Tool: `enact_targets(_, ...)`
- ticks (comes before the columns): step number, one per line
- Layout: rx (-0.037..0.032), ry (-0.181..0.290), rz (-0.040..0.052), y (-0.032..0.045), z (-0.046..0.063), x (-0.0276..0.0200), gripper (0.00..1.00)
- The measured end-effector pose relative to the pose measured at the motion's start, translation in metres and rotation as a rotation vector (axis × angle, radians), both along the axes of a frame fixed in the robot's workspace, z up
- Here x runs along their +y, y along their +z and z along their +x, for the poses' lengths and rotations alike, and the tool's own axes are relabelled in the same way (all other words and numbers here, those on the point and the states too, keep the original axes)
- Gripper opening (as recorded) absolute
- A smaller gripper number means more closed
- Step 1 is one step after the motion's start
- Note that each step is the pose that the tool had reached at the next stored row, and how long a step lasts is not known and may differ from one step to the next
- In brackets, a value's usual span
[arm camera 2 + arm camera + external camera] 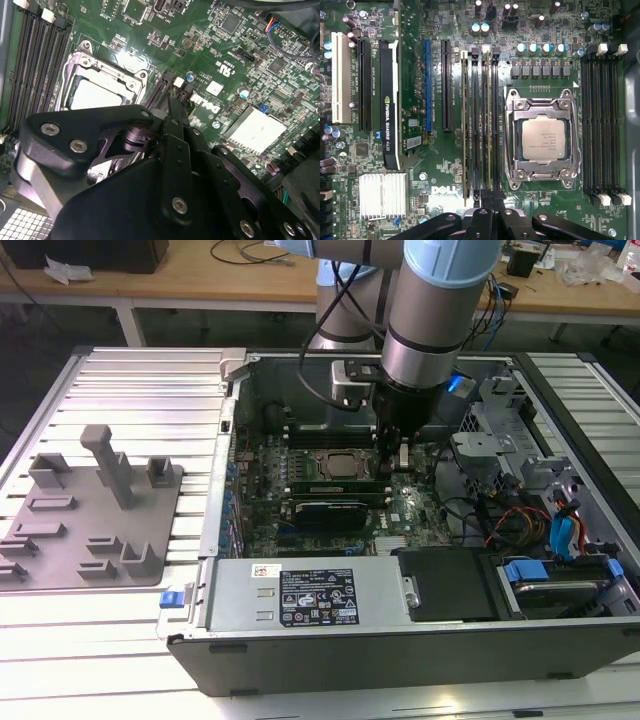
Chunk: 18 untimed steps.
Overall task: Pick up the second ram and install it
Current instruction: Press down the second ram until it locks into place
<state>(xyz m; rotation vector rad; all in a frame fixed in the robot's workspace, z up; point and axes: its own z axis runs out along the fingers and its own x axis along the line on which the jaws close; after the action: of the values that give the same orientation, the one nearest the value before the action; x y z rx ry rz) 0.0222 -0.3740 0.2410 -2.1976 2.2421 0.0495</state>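
First wrist view: second ram (pixel 487 125) stands on edge in a slot beside the CPU socket (pixel 543 140). Gripper (pixel 489 197) sits at one end of it, fingers drawn together; we can't tell if they pinch it. We judge it light, stiff, fragile: take the board edges, not the chips
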Motion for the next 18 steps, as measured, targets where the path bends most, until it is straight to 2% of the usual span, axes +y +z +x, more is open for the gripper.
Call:
enact_targets(2, 0.0, 0.0, 0.0, -0.0014, 0.0005, 0.0014, 0.08)
enact_targets(18, 0.0, 0.0, 0.0, -0.0097, 0.002, 0.0014, 0.08)
